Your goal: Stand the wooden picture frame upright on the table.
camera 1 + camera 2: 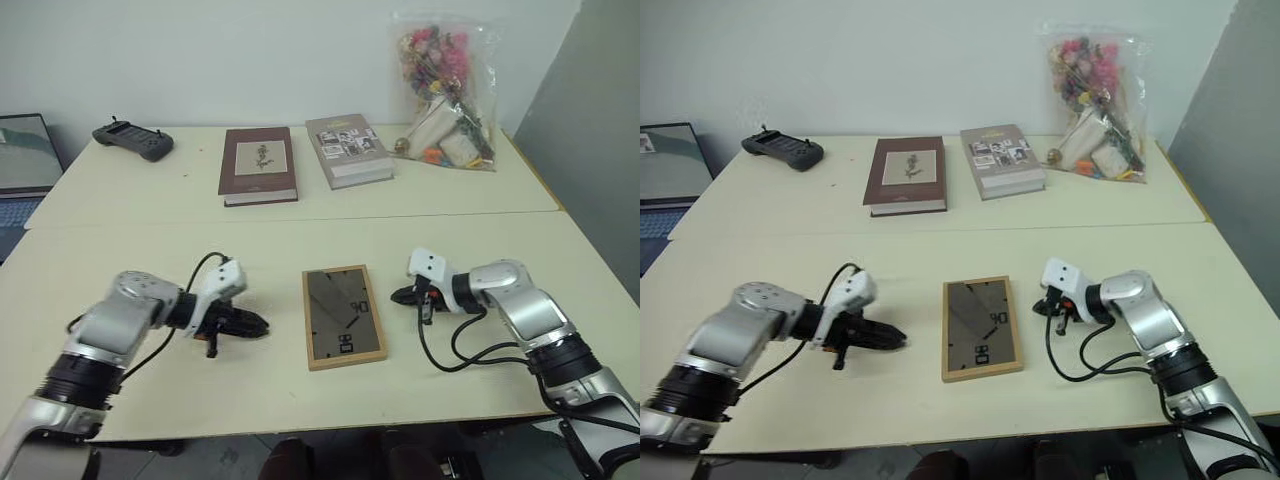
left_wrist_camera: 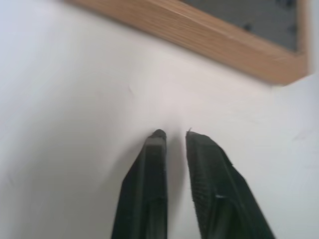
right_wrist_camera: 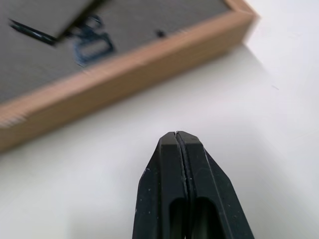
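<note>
The frame lay flat near the table's front edge.
The wooden picture frame (image 1: 345, 317) lay back-up on the table (image 1: 300, 235). The left gripper (image 1: 262, 325) was a little open, the right gripper (image 1: 396, 295) pressed closed, both empty.

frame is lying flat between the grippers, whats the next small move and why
Probably bring the left gripper in to the frame's near edge and lift it. The frame lies back-up on the table, untouched, with the right gripper shut beside its other edge.
</note>
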